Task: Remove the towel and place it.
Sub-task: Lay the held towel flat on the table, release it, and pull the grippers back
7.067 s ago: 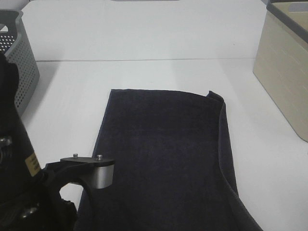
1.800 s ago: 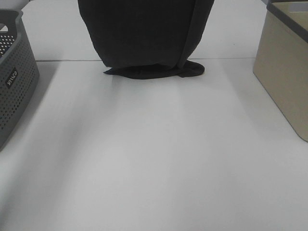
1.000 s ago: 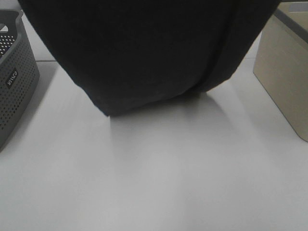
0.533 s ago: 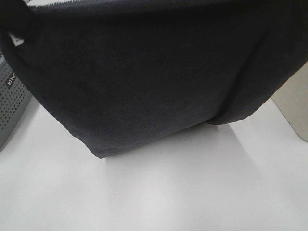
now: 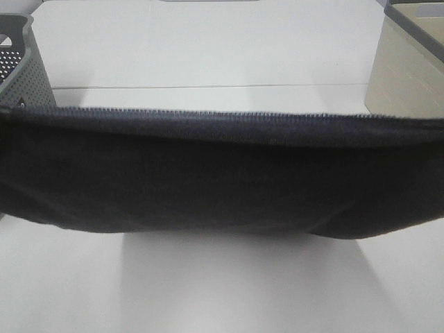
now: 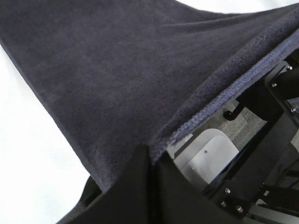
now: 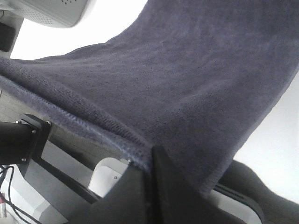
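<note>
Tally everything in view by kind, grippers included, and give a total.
towel: 1
baskets: 2, the grey basket and the beige basket
grippers: 2, the left gripper and the right gripper, each shut on the towel
total: 5

Count by kind:
- towel: one, dark navy, spanning middle band of exterior frame from left edge to right edge.
- baskets: two. grey perforated basket, one, upper left of frame; beige basket, one, upper right of frame.
- table: one, white, visible above and below cloth.
- grippers: two. left gripper, one, in left wrist view; right gripper, one, in right wrist view.
</note>
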Controlling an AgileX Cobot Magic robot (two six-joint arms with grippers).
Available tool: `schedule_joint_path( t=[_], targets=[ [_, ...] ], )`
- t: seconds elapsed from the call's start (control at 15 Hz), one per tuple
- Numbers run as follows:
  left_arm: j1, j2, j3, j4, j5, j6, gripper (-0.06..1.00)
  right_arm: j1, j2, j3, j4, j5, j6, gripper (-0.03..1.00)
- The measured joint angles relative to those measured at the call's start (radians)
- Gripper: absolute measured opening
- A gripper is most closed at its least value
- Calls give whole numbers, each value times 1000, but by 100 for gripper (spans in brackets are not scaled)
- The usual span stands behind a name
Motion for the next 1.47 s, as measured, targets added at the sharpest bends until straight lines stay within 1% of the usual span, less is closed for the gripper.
schedule_joint_path(
  t=[0.2,0.33,0.47,0.6,0.73,0.87,0.93,1.0,1.2,1.47],
  targets=[
    [0,11,92,-55,0,15,0,0,0,78,-10,-2,1,2],
    [1,26,143,-121,0,38,0,0,-1,113,-39,-3,1,2],
    [-5,51,208,-158,-2,54,0,-2,-8,174,-42,-3,1,2],
    [-64,88,268,-164,-5,46,0,-5,-8,254,-37,-3,2,2],
    [-154,131,313,-157,-9,17,0,-9,-8,329,-31,7,4,2],
    [-234,175,339,-150,-22,-15,0,-9,-9,382,-30,14,4,2],
    [-260,198,344,-148,-27,-26,0,-10,-9,402,-30,14,4,2],
    [-277,224,345,-148,-28,-35,0,-11,-9,415,-35,15,5,2],
    [-283,321,345,-159,-53,-39,0,-11,-2,424,-62,15,5,2],
    [-283,455,344,-172,-55,-40,0,-11,156,424,-66,15,-3,2]
  ],
)
